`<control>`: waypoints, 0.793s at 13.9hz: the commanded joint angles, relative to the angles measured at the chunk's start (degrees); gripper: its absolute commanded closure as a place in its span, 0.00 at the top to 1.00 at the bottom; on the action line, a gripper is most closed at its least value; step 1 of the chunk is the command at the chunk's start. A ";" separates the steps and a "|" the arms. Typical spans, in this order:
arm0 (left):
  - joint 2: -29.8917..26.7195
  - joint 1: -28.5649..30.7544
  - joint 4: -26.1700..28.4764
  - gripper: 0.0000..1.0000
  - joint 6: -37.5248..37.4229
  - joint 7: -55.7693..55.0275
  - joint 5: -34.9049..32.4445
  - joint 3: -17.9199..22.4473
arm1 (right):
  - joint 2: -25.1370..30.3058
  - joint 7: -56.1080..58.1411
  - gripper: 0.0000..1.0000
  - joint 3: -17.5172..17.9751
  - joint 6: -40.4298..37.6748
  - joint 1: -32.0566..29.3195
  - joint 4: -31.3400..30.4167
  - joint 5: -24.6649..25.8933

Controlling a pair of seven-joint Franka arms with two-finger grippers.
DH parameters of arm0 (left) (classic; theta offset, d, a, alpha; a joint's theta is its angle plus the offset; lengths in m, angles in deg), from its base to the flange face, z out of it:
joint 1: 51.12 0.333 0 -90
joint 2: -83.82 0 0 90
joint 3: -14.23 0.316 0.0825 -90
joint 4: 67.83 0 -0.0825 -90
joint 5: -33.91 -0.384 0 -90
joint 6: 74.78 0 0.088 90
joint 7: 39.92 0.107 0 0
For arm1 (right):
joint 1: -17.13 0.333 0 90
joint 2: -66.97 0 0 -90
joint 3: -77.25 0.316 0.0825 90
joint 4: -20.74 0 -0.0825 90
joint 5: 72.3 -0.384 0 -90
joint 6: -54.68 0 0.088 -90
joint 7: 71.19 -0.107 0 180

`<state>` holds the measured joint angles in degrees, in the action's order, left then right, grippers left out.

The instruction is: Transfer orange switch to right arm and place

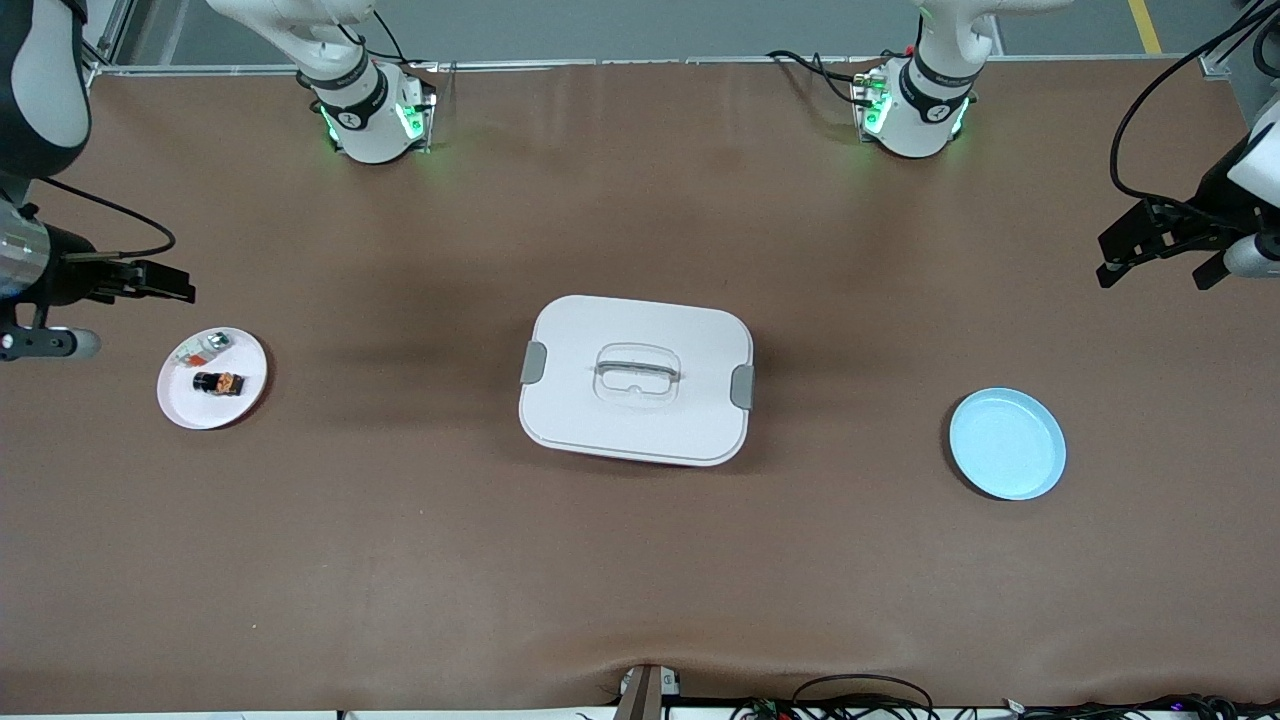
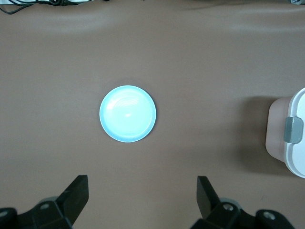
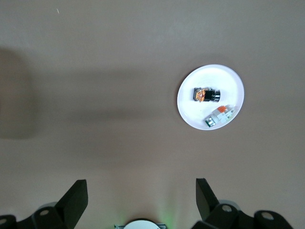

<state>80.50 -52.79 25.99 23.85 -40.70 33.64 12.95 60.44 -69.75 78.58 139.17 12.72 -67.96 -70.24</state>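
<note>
- Hanging in the air over the table's edge at the right arm's end, the right tool (image 1: 150,280) has its two black fingers (image 3: 76,198) spread wide with nothing between them.
- Hovering over the left arm's end of the brown table (image 1: 640,560), the left tool (image 1: 1150,245) is likewise spread apart and empty, its dark fingers (image 2: 76,195) well separated in the left wrist view.
- Below the right tool lies a small round white plate (image 1: 180,405); on it rests the tiny black rectangular orange switch (image 1: 220,382), lying flat.
- Just beside the switch on the same plate, farther from the front camera, lies a small white-grey piece with a red-orange bit (image 1: 204,347).
- Mid-table sits a white rectangular lidded box with grey side latches and a recessed handle (image 1: 636,379), lid on.
- Toward the left arm's end lies a round light-blue plate (image 1: 1007,444), bare, well apart from the box.
</note>
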 commanded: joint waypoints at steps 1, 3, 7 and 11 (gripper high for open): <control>0.24 0.18 -0.92 1.00 -1.07 0.60 -0.96 0.32 | -0.86 -1.71 1.00 0.26 -3.53 -0.34 7.13 -0.83; 0.24 0.18 -1.00 1.00 -1.07 0.52 -0.96 0.32 | -0.86 -1.80 1.00 0.34 -6.69 -0.25 9.50 -0.83; 0.24 0.27 -1.00 1.00 -1.07 0.25 -0.52 0.41 | -0.86 -1.80 1.00 0.43 -11.18 -0.52 13.64 -0.91; 0.24 0.36 -1.00 1.00 -1.07 -0.80 -0.43 0.41 | -0.16 -6.10 1.00 0.52 -11.80 0.54 13.47 -1.79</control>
<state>80.52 -52.48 25.99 23.80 -41.20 33.63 13.15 60.53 -73.31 78.97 128.59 12.98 -55.97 -71.06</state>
